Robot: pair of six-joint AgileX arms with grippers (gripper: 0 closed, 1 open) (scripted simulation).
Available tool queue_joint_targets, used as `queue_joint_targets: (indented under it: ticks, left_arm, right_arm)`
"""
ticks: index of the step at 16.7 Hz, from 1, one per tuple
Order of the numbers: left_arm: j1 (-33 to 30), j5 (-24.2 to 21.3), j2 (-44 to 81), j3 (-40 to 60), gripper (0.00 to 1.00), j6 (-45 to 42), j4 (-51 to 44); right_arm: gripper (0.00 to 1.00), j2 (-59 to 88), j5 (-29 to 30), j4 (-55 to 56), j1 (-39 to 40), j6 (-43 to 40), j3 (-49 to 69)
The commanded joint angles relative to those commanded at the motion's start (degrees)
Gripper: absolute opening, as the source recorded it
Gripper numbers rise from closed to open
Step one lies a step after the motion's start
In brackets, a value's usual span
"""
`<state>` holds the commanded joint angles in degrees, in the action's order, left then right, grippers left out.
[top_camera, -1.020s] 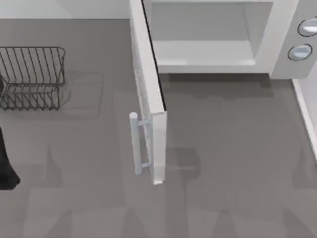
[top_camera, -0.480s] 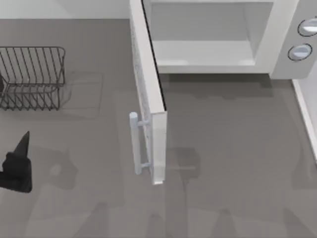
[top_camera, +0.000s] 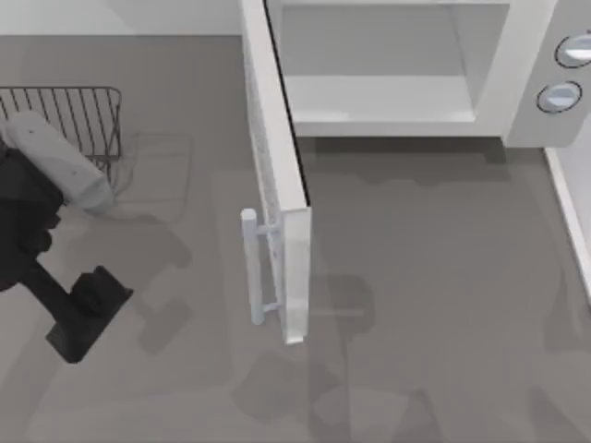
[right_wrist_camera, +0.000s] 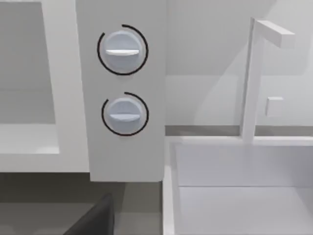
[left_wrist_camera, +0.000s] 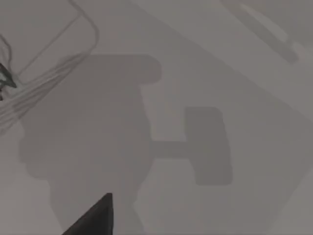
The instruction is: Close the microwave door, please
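The microwave (top_camera: 522, 65) is a white box at the back of the table, and its pale cavity (top_camera: 379, 92) stands exposed. The microwave door (top_camera: 277, 157) stands swung out toward the table's front, nearly square to the box. Its pale bar handle (top_camera: 251, 268) is on the outer face, pointing left. My left gripper (top_camera: 88, 314) is a black shape low over the table, well to the left of the handle and apart from the door. The right wrist view faces the two round knobs (right_wrist_camera: 122, 50) from close by, with a dark part of my right gripper (right_wrist_camera: 93, 220) at the frame's edge.
A dark wire rack (top_camera: 69, 111) stands at the back left, partly behind my left arm (top_camera: 60, 171). A white sink basin (right_wrist_camera: 234, 196) with a faucet (right_wrist_camera: 252, 78) sits beside the microwave on the right. Bare grey table lies between my left gripper and the door.
My left arm has swung in from the left edge, and its gripper has moved right, toward the door. The door has not moved.
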<state>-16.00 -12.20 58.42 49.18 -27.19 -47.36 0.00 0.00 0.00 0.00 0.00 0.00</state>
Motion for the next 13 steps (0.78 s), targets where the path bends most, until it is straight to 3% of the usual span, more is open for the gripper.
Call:
queue_joint_targets:
  ticks: [7, 13]
  left_arm:
    - [-5.20, -7.18, 30.70, 36.24, 1.00, -15.60, -26.95]
    - [-6.52, -11.97, 43.66, 61.43, 1.00, -25.11, -36.86]
  right_arm:
    - [1.00, 0.00, 0.00, 0.00, 0.00, 0.00, 0.00]
    - [1.00, 0.00, 0.00, 0.00, 0.00, 0.00, 0.00]
